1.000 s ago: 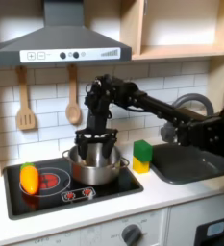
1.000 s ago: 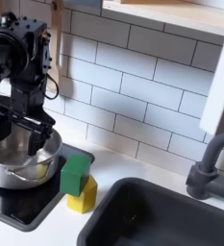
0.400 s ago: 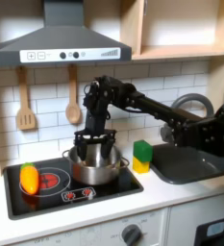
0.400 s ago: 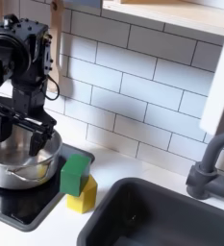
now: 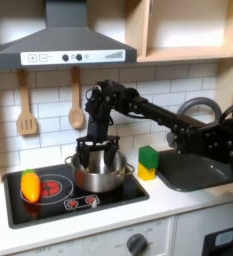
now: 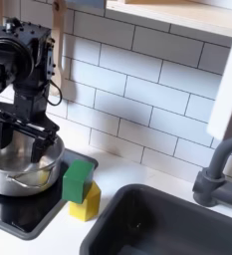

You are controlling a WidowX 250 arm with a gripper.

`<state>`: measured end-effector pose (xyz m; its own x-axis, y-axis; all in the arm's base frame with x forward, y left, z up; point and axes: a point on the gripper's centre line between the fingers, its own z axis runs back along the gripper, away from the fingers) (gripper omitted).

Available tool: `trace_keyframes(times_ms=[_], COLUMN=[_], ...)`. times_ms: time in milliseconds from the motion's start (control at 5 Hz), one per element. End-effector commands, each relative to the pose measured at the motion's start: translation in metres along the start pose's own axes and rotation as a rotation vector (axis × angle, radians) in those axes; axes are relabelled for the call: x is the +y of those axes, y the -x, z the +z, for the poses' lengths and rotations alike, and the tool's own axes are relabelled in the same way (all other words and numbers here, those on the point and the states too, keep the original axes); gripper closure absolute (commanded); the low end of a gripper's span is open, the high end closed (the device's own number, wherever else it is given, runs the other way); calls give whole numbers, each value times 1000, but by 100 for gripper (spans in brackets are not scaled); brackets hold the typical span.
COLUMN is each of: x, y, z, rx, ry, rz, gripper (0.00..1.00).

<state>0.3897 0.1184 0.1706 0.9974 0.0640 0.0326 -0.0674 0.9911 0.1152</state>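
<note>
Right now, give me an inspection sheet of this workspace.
Surface: white counter with a black stovetop set in it.
Job's things: metal pot on the stovetop; something yellowish lies inside it in the second exterior view.
Clutter: orange-yellow item on the burner; green block on a yellow block beside the pot.
Grippers: gripper open, fingers spread inside the pot, below its rim.
Cables: black cables run along the arm.
Surroundings: tiled wall, range hood, wooden spatula and spoon hanging, sink with faucet.
</note>
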Motion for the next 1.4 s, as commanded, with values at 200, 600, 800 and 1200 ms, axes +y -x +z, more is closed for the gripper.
trace_keyframes(times_ms=[200, 600, 800, 1200], x=[28, 40, 52, 69], y=[12, 16, 13, 6], z=[-2, -2, 1, -2], rx=[44, 53, 47, 44], ry=[-3, -19, -39, -48], rz=[76, 107, 129, 172], gripper=[0, 0, 0, 0])
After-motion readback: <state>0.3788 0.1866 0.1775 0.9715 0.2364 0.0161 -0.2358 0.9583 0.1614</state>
